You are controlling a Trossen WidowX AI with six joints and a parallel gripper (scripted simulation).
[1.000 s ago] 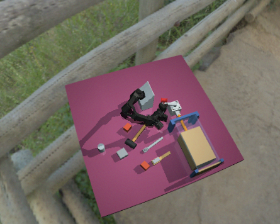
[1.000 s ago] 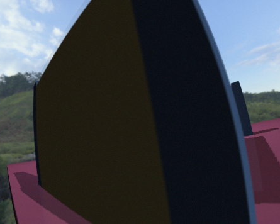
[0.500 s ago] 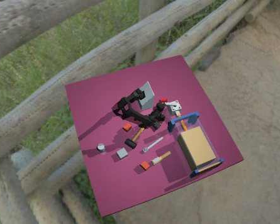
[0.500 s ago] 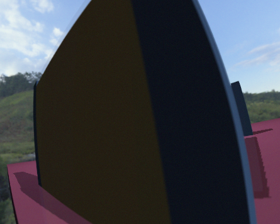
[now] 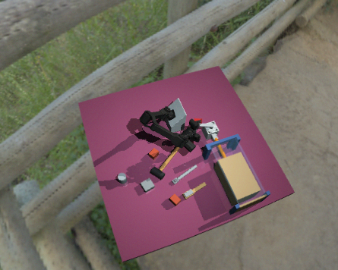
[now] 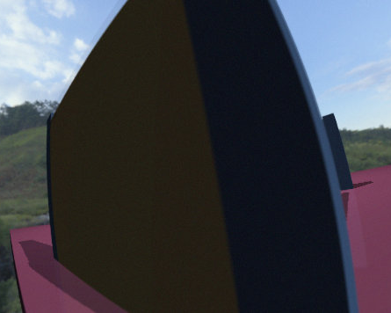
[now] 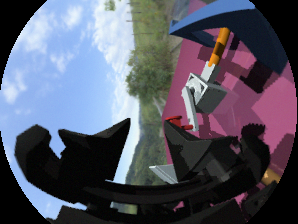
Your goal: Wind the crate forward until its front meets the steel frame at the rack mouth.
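The crate (image 5: 239, 176) sits flat inside the clear-panelled cubby. A gap separates its front from the blue steel frame (image 5: 222, 143) (image 7: 220, 15) at the mouth. The orange strap (image 5: 220, 149) (image 7: 219, 47) runs from the crate under the frame to the winch (image 5: 211, 130) (image 7: 210, 96). The handle (image 5: 206, 125) (image 7: 190, 107) is on top of the winch, its arm pointing away from the cubby, with a red knob (image 5: 197, 120) (image 7: 174, 120) at its end. My gripper (image 5: 197, 130) (image 7: 148, 121) is open and empty beside the knob. One finger partly hides the knob in the wrist view.
A hammer (image 5: 158, 174), a wrench (image 5: 186, 174), a brush-like tool (image 5: 189, 193), an orange block (image 5: 153, 153), a red-orange block (image 5: 175, 199), a grey block (image 5: 147, 185) and a grey cylinder (image 5: 121, 178) lie on the bench. A grey panel (image 5: 179, 115) stands by the arm's base.
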